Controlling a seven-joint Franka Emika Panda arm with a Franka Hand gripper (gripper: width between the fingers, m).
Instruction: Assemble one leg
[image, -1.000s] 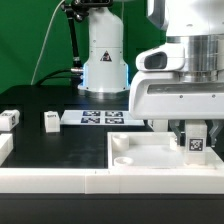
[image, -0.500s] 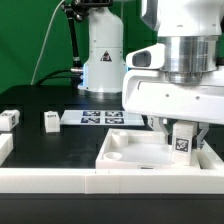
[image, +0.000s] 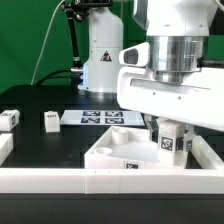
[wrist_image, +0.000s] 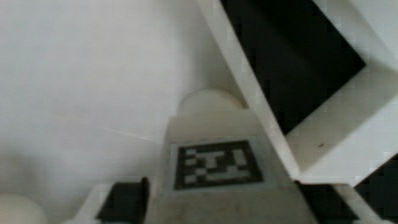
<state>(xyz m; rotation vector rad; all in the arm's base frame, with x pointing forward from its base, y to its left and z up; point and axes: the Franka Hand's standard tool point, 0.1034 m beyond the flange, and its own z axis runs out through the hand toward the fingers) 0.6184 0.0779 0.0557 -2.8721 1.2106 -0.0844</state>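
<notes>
Moved: since a second ago the gripper (image: 171, 140) has swung toward the exterior view's left, taking the leg (image: 168, 143) along, and the big white panel (image: 120, 152) has slid that way too.
Leg: the small white post sits between the fingers, its black-and-white tag facing out. It stands in a corner hole of the panel, near a rim wall.
Fingers: they are clamped on the leg, one dark pad (wrist_image: 125, 200) on each side of it.
What it means: the leg looks to be in a corner hole (image: 132, 142), being turned to screw it in. It is already in a hole.
Wrist view: the leg (wrist_image: 221, 150) points away from the fingers, with the panel's rim (wrist_image: 302, 110) just beside it.
Around: two more legs (image: 9, 120) (image: 51, 121) stand well apart from the fingers on the black table (image: 60, 145). The marker board (image: 100, 118) lies past the panel.
In the way: the rim wall beside the leg could bump it. The big arm hides the far corner, so that hole cannot be seen.
</notes>
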